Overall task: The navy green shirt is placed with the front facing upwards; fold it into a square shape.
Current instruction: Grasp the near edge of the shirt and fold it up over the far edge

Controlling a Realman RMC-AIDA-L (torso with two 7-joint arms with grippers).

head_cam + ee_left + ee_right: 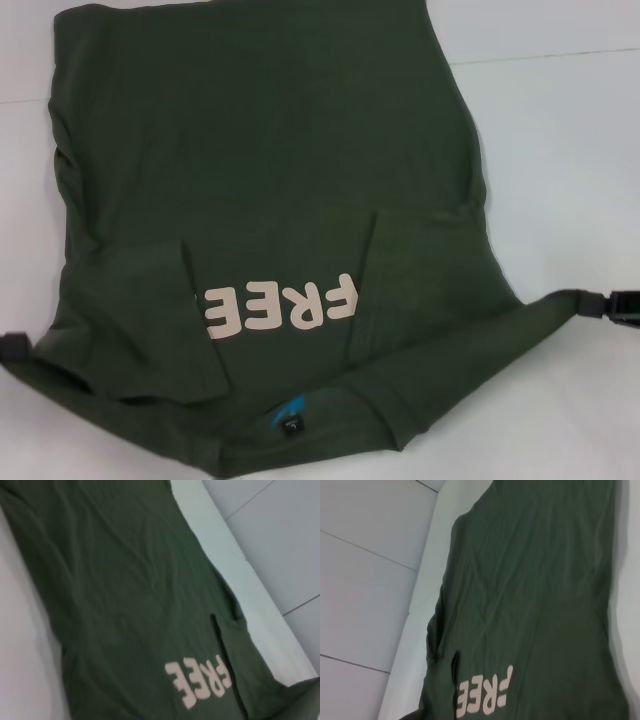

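The navy green shirt point(270, 150) lies spread on the white table point(560, 150), front up, its collar and blue neck label point(290, 418) nearest me. Pale letters "FREE" point(280, 305) show on the chest. Both sleeves point(140, 320) are folded inward over the body. My left gripper point(14, 345) sits at the shirt's near left shoulder corner. My right gripper point(598, 303) is at the near right corner, where the cloth is drawn into a point towards it. Both wrist views look along the shirt point(125, 605) point(535, 590) and show no fingers.
Bare white table lies to the right of the shirt and at the near corners. The wrist views show the table's edge point(260, 590) and a grey panelled wall point(365, 580) beyond it.
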